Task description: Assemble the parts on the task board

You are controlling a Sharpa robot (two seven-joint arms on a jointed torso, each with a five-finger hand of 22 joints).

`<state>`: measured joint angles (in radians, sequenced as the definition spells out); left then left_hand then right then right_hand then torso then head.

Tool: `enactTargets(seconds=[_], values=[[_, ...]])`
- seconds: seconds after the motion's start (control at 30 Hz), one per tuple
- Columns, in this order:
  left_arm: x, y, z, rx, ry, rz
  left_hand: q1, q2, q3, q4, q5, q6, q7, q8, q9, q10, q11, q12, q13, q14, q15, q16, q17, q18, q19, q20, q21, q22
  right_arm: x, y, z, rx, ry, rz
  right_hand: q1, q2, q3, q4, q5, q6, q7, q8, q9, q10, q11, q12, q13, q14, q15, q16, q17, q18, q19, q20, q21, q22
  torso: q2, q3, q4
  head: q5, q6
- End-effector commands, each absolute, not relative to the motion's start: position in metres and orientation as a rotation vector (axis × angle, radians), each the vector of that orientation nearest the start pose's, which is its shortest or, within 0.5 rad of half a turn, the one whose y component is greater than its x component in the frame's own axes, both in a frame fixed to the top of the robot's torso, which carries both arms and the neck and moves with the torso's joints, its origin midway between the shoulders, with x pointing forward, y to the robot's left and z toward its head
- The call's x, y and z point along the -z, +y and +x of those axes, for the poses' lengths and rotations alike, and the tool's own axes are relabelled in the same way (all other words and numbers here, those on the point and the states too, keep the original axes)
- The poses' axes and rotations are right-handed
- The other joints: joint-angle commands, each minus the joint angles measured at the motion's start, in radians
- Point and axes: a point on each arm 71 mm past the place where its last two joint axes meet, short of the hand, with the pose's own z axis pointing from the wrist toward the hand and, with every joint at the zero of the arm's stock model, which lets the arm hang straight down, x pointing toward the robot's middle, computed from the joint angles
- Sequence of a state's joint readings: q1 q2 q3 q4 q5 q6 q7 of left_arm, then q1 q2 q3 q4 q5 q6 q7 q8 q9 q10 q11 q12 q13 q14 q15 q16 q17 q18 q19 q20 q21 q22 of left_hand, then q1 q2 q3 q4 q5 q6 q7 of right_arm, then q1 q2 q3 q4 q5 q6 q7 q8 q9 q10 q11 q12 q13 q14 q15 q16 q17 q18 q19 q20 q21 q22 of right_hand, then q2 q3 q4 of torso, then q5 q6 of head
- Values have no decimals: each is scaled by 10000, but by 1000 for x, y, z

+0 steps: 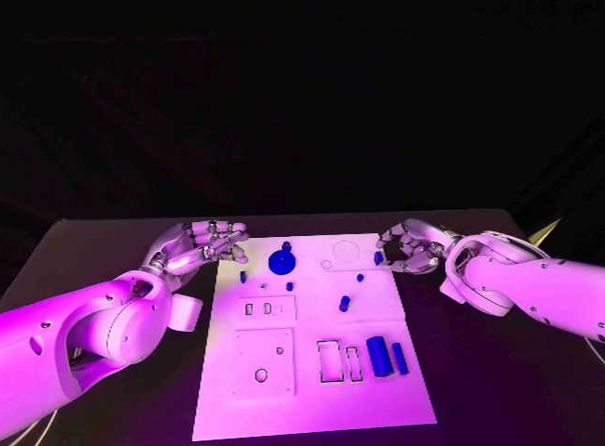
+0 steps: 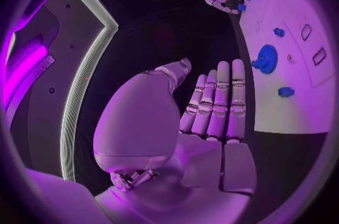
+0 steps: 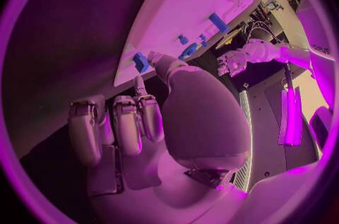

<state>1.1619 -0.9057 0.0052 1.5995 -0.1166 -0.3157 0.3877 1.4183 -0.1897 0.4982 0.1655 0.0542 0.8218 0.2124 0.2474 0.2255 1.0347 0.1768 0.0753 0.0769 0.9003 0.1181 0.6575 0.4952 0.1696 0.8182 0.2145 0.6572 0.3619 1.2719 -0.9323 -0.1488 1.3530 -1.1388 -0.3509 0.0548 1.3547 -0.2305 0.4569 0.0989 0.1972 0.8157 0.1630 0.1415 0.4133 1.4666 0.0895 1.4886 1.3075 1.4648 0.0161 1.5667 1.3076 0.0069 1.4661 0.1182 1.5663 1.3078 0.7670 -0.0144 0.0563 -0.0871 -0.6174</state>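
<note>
White rectangular task board (image 1: pixel 316 372) flat at frame centre on black tabletop (image 1: pixel 101 251). Small blue plastic parts (image 1: pixel 378 351) loose on board, unassembled. Left robot hand (image 1: pixel 202 244) at board's upper-left edge: released, fingers straight, nothing held. Right robot hand (image 1: pixel 412 246) at upper-right edge: fingers curled by blue piece (image 1: pixel 378 256); grasp cannot be told. Both flank board, likely poised for pickup.

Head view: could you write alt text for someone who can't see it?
A white task board lies on a black table with small blue parts on it. The left hand hovers at its far left corner and the right hand at its far right edge.
</note>
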Motion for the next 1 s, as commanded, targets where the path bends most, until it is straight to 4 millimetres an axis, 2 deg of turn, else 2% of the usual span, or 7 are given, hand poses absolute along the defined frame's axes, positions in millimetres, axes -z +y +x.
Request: enactTargets(seconds=[0.03, 0.13, 0.43, 0.7, 0.83, 1.0], values=[[170, 214, 474, 15756, 14306, -10005, -112, 0, -21, -52, -26, -63, 268, -15, 11, -82, 18, 1, 17, -79, 8, 43, -13, 78, -57, 11, 46, 9, 194, -301, 510, -6180, 16958, 1259, 20, 60, 42, -41, 13, 78, 32, 4, 18, 95, -57, 8, 1731, 1060, -50, 41, 2632, -69, 1047, -19, 45, 2630, -7, 1, -9, 28, -16], [170, 214, 474, 15746, 14305, -10010, -112, 0, -21, -52, -26, -63, 268, -15, 11, -82, 18, 1, 17, -79, 8, 43, -13, 78, -57, 11, 46, 9, 195, -301, 511, -6133, 16969, 1324, -32, 90, 60, -23, 55, 151, 50, 22, 39, 98, -45, 9, 1732, 1060, -42, 41, 2632, -69, 1047, -18, 45, 2630, -9, 7, -19, 54, -20], [170, 214, 474, 15773, 14302, -9999, -112, 0, -21, -52, -26, -63, 268, -15, 11, -82, 18, 1, 17, -79, 8, 43, -13, 78, -57, 11, 46, 9, 197, -299, 515, -6097, 16972, 1474, -232, 270, 203, 66, 248, 500, 94, 119, 119, 218, -6, 108, 1837, 1060, -10, 41, 2632, -69, 1047, 8, 45, 2630, -12, -21, -6, 57, -36], [171, 214, 474, 15758, 14308, -10009, -109, 10, -19, -67, -26, -73, 267, -11, 17, -92, 18, 9, 20, -97, 10, 52, -21, 79, -97, 16, 79, 33, 200, -296, 516, -6109, 17075, 1509, -278, 315, 305, 31, 226, 782, 60, 227, 182, 285, -31, 165, 1898, 1060, -27, 41, 2632, -69, 1047, 3, 45, 2630, -14, -2, -18, 99, -38], [171, 214, 474, 15728, 14310, -10024, -109, 10, -19, -67, -26, -73, 267, -11, 17, -92, 18, 9, 20, -97, 10, 52, -21, 79, -97, 16, 79, 33, 200, -295, 516, -6119, 17093, 1508, -290, 332, 345, 8, 212, 898, 30, 278, 210, 315, -54, 190, 1926, 1060, -47, 41, 2632, -69, 1047, -10, 45, 2630, -16, -16, -9, 103, -45], [171, 215, 474, 15713, 14312, -10031, -109, 10, -19, -67, -26, -73, 267, -11, 17, -92, 18, 9, 20, -97, 10, 52, -21, 79, -97, 16, 79, 33, 201, -294, 516, -6132, 17105, 1499, -297, 333, 349, 6, 210, 919, 25, 288, 215, 313, -58, 188, 1924, 1060, -51, 41, 2632, -69, 1047, -13, 45, 2630, -18, -9, -17, 125, -29]])
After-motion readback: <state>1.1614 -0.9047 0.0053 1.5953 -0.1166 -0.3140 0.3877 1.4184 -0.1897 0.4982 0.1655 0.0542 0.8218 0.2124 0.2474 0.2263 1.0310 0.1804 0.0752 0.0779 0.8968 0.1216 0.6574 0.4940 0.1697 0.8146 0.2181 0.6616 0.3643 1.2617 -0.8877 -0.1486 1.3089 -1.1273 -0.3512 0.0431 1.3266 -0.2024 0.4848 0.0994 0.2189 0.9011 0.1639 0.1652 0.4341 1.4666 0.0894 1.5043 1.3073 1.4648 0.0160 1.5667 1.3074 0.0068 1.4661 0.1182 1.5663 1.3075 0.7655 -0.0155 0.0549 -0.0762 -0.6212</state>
